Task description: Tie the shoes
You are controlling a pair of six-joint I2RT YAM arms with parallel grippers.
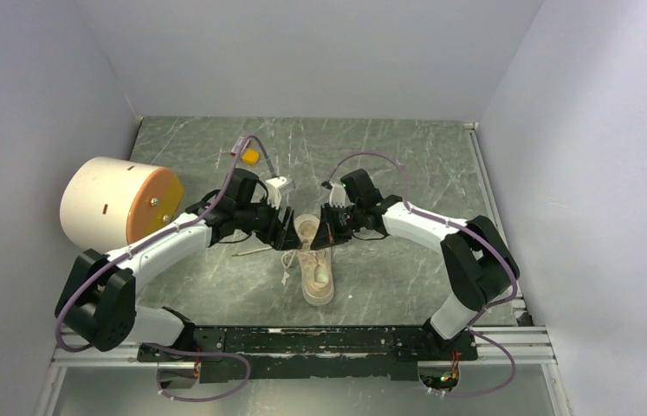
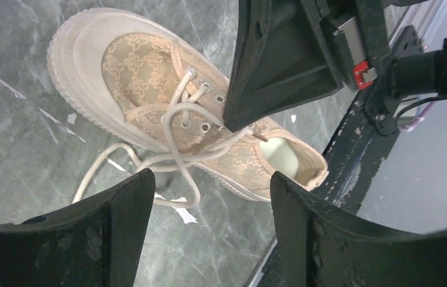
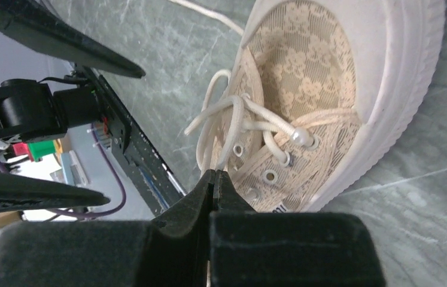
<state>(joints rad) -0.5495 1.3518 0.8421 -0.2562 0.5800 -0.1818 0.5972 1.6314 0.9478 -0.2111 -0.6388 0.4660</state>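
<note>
Table [image 1: 406, 156]: grey-green marbled top. Cream-and-orange cylinder [image 1: 116, 201] lies on its side at 9 o'clock, well apart from the work.

Both arms reach in toward the centre, the left arm [image 1: 164, 247] from 8 o'clock and the right arm [image 1: 423, 225] from 4 o'clock.

Sneaker [image 1: 318, 279] sits just near of table centre, toe to 12 o'clock, heel to 6 o'clock.

Left gripper [image 2: 209, 179]: fingers wide apart, nothing between them, hovering at the sneaker's 9 o'clock side.

Right gripper [image 3: 213, 176]: fingers pressed together, pinching the laces [image 2: 176, 128] over the eyelets. Loose lace trails onto the table at the sneaker's 9 o'clock.

Small yellow object [image 1: 251, 156] at 11 o'clock.
</note>
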